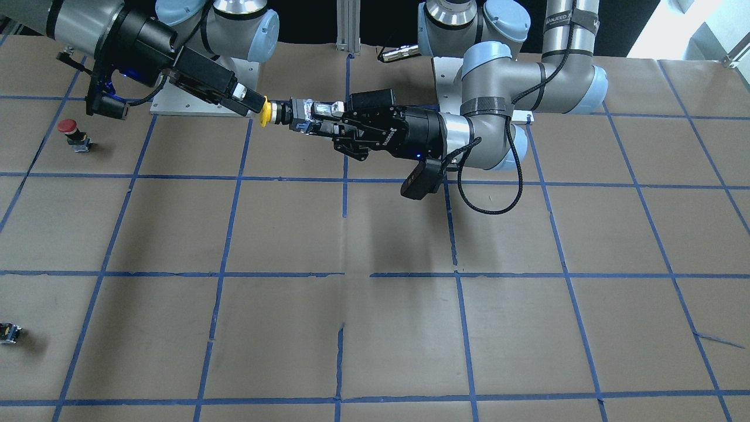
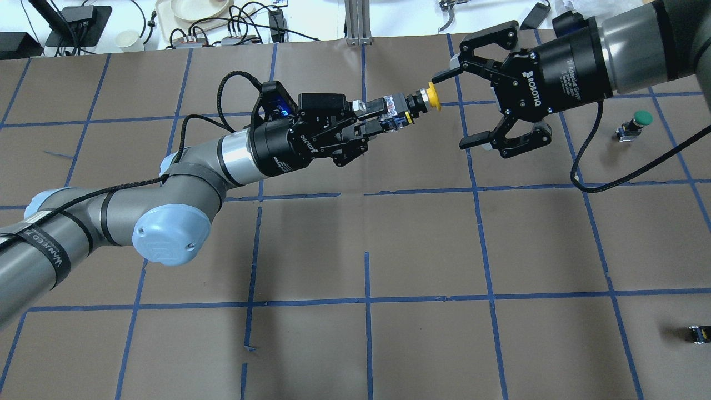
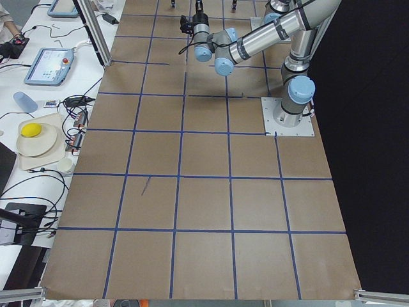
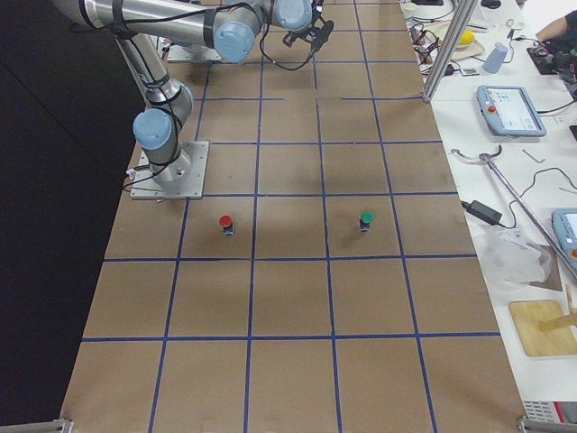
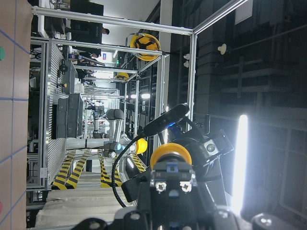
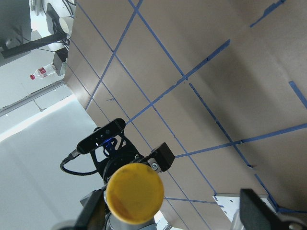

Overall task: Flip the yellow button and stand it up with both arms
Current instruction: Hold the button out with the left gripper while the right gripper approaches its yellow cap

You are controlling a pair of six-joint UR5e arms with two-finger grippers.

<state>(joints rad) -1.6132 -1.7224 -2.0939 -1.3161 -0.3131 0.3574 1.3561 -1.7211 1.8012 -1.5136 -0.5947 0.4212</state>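
**Yellow button held in mid-air between two arms**

The left gripper (image 2: 391, 114) is clenched on the dark blocky body of the yellow button (image 2: 420, 104), holding it clear of the paper-covered table (image 2: 422, 250). The button lies level, above the middle of the blue-taped grid. Its round cap faces away from the left arm (image 2: 183, 183) and towards the right gripper (image 2: 452, 111).

That pincer stands released, its two fingers spread wide with the cap at their mouth. From the right wrist camera the yellow disc sits close to one finger and well apart from the other. Whether it touches the near one cannot be told.

On the table towards the robot's right, a red-capped button (image 1: 70, 132) and a green-capped button (image 2: 639, 121) stand upright, well apart from each other.
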